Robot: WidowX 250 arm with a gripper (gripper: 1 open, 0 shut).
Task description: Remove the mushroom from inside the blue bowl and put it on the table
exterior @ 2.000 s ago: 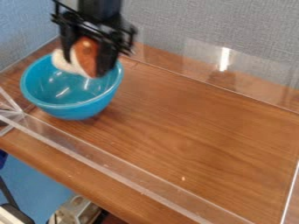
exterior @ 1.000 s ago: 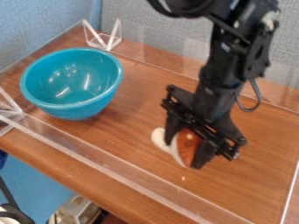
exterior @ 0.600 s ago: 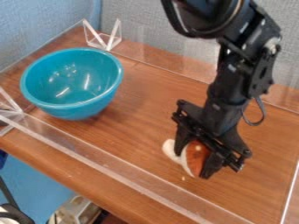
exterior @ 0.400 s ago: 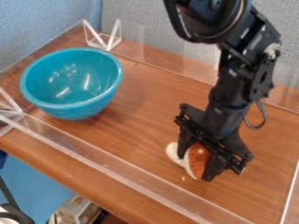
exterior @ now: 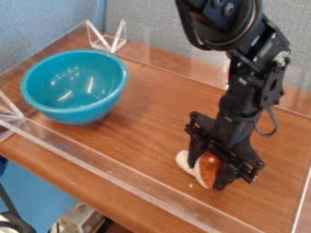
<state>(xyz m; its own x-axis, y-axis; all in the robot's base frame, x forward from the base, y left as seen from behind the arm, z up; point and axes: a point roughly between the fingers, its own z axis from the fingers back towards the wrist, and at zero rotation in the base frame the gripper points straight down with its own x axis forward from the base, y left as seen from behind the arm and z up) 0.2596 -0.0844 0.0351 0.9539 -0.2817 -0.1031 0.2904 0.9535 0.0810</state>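
Claw [exterior: 219,170] clamped on the mushroom [exterior: 205,165], low over the tabletop [exterior: 134,118]. Bowl [exterior: 75,86] sits well apart, far left.

The gripper [exterior: 216,169] fingers hide part of the mushroom [exterior: 206,166]; the arm [exterior: 243,55] runs off the top edge

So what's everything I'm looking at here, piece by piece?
blue bowl: one, glossy turquoise, far left of the table, nothing visible inside.
mushroom: one, cream stem and orange-brown cap, low at the tabletop near the front wall, between the fingers.
table: one, brown wood grain.
clear walls: low see-through plastic edging around the table.
robot arm: one, black, reaching down from the top right.
gripper: one, black, fingers closed on the mushroom.
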